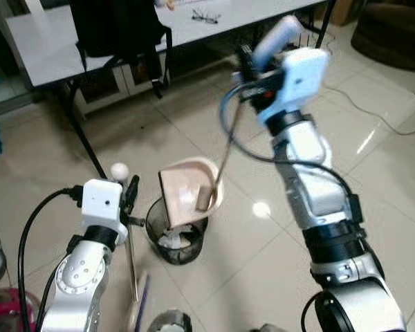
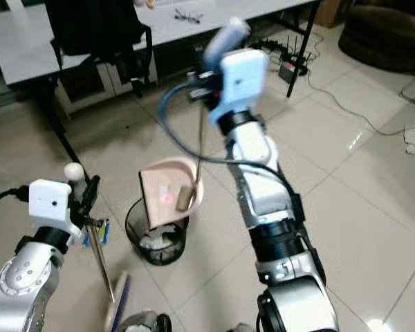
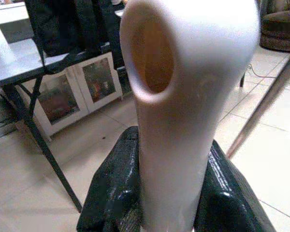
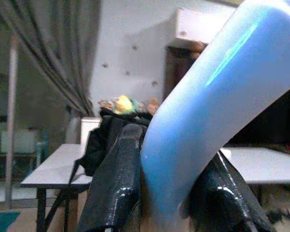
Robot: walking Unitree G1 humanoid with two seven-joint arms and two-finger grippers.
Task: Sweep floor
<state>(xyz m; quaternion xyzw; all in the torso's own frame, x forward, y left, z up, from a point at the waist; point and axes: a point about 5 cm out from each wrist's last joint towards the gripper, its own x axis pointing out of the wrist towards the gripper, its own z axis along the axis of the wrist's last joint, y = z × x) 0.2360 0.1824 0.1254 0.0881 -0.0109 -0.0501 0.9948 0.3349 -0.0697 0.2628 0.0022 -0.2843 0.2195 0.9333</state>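
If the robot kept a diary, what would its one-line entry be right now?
step: emptying dustpan | right claw: holds dustpan handle, dustpan tipped over bin | left claw: holds broom handle upright

The dustpan was pale pink, and the mesh bin under it was black. The floor was glossy beige tile. A black bag sat on the white table.

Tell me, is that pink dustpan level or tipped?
Tipped. The dustpan hangs steeply tilted over the black mesh bin, mouth downward, its long handle held high by the right gripper.
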